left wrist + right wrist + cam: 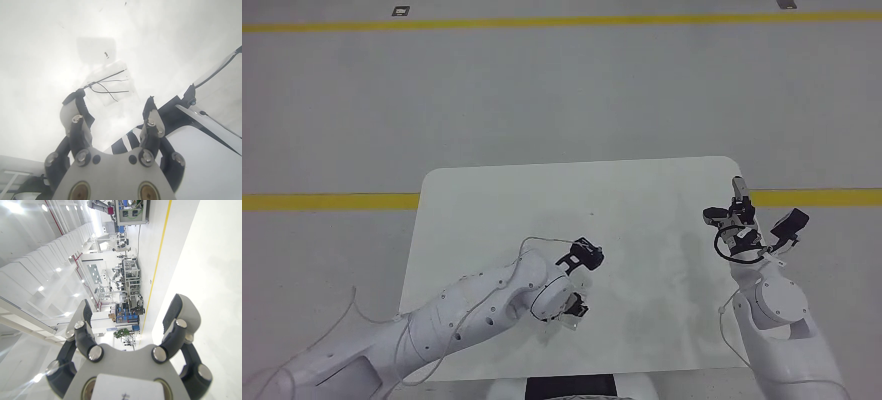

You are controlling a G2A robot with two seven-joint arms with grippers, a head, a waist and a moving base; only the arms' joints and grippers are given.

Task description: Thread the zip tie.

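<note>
Left gripper point(115, 96) was spread wide with nothing clamped between the pads. What I took for the zip tie point(105, 78) was a thin dark strip lying on a clear piece on the table, beyond the tip of one finger point(79, 98). It touched neither finger, and a few thinner dark strands fanned out beside it. Left wrist view was hazy, so I couldn't tell whether those strands were part of the tie, loose threads or reflections. Right gripper point(130, 300) also stood wide and empty, out by the table point(642, 190) edge and well apart from the left one, aimed at the room rather than the work. Risks as I judged them: the tie lay below the open fingers, not yet gripped. A thin dark strip on that table would be hard to find again from the top view. Closing the left fingers blind could miss it or bend it, since it lay below them on the table. Threading needs both ends controlled, and I couldn't make out the head or the tail, so alignment would be guesswork. Writing: a white label on the right gripper's base point(128, 387) carried a dark mark cut off at the edge, not legible. Nothing else was readable.
</note>
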